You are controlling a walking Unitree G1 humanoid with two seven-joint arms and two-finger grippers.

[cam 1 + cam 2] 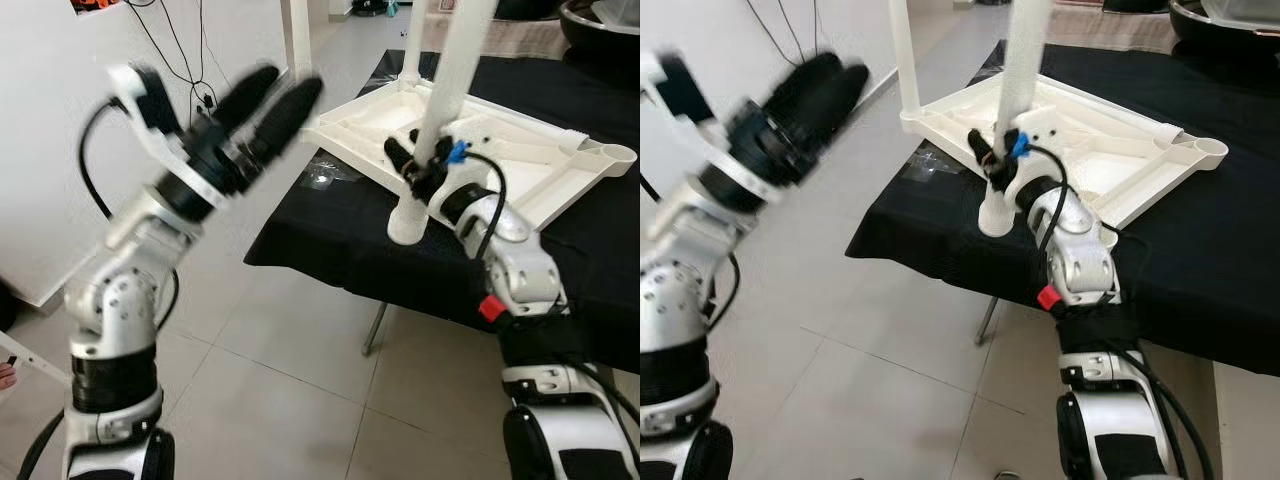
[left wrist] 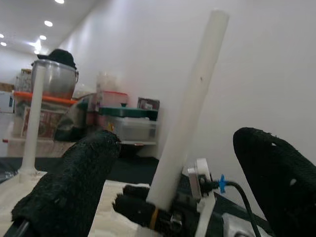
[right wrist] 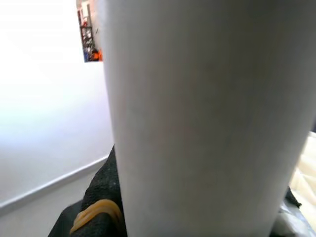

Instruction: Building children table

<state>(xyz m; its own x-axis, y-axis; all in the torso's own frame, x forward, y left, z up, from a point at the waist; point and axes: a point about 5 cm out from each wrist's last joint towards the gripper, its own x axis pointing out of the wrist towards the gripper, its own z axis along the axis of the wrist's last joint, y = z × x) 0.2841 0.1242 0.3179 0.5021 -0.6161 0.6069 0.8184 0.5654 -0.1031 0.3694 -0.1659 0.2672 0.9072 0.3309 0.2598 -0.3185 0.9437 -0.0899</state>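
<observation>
On the black cloth (image 1: 330, 240) that covers a stand at the right of the scene, the white tabletop (image 1: 520, 165) lies upside down, ribs up, with one corner overhanging the near left edge. A white leg (image 1: 440, 110) is almost upright in front of the tabletop's near left rim, its foot in the air above the cloth's near edge. The right gripper (image 1: 412, 165) holds this leg low down, its black fingers clamped around it from the near side. In the right wrist view the leg (image 3: 207, 118) is very close to the lens, with a bit of black finger and a yellow band at its base.

A second leg (image 1: 297, 40) stands upright at the far left corner of the tabletop; its upper end is cut off by the frame. The left gripper (image 1: 265, 105) is raised over the tiled floor (image 1: 300, 380), left of the cloth and well apart from the tabletop, fingers spread a little and holding nothing; it is blurred. Its wrist view looks between the two fingers (image 2: 69, 192) toward the held leg (image 2: 190, 108).

Cables (image 1: 175, 50) hang on the white wall at the far left. Boxes and a metal pot (image 2: 54, 79) stand on shelves in the background, hard to make out.
</observation>
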